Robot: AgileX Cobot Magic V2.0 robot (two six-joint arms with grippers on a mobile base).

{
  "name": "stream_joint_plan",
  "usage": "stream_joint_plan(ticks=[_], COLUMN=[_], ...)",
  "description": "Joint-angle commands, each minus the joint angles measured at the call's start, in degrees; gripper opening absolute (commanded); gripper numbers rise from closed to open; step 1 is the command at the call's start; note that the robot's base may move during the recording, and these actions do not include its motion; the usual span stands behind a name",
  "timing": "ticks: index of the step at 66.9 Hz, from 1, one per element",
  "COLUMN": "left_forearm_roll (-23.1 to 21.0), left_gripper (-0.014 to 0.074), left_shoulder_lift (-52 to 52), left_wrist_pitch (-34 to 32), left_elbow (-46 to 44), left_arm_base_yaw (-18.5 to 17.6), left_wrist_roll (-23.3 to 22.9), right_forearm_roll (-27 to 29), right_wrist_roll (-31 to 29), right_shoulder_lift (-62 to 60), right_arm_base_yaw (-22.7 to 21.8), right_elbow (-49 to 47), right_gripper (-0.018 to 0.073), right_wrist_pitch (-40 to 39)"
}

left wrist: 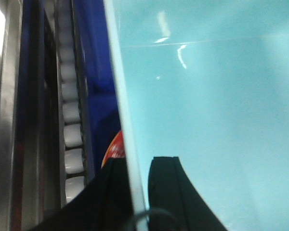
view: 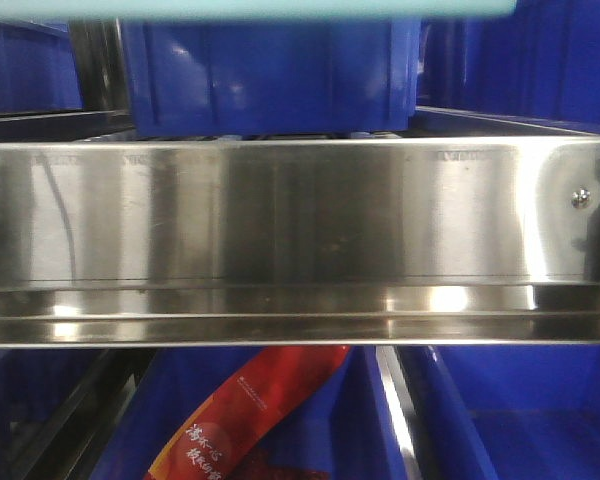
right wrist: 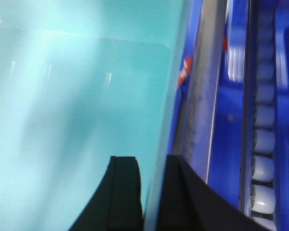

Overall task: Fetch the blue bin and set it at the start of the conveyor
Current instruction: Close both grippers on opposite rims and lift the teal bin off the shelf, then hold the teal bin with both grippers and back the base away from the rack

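The blue bin, pale turquoise, fills the left wrist view [left wrist: 212,106] and the right wrist view [right wrist: 72,96]. Its edge shows as a pale strip at the top of the front view [view: 280,8]. My left gripper [left wrist: 137,166] is shut on the bin's left wall, one finger inside and one outside. My right gripper [right wrist: 151,166] is shut on the bin's right wall the same way. The bin looks empty inside. The conveyor start is out of view.
A shiny stainless-steel shelf rail [view: 300,240] spans the front view close ahead. Dark royal-blue crates [view: 270,75] stand above and below it. A red packet [view: 250,415] lies in a lower crate. White rollers [left wrist: 72,120] run along the left, more rollers [right wrist: 265,144] along the right.
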Motion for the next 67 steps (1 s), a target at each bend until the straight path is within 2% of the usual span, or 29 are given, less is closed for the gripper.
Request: stream_joint_plan(ticks=[1, 39, 67], left_forearm_roll=[0.45, 0.91, 0.91], left_gripper=[-0.0111, -0.0111, -0.0111], left_shoulder_lift=[-3.41, -4.25, -4.25], left_wrist_pitch=[-1.25, -3.03, -13.38], left_elbow=[-0.63, -0.63, -0.63], left_arm_base_yaw=[-0.11, -0.11, -0.11], left_wrist_roll=[0.65, 0.65, 0.65], right_forearm_roll=[-1.64, -1.64, -1.64], right_wrist_roll=[-1.02, -1.02, -1.02], right_shoulder_lift=[-3.28, -5.09, -5.09], right_arm_base_yaw=[-0.30, -0.30, -0.30], right_elbow=[-0.51, -0.51, -0.51], right_gripper=[-0.0151, -0.0152, -0.0152], right_wrist_pitch=[-2.34, -3.60, -3.60])
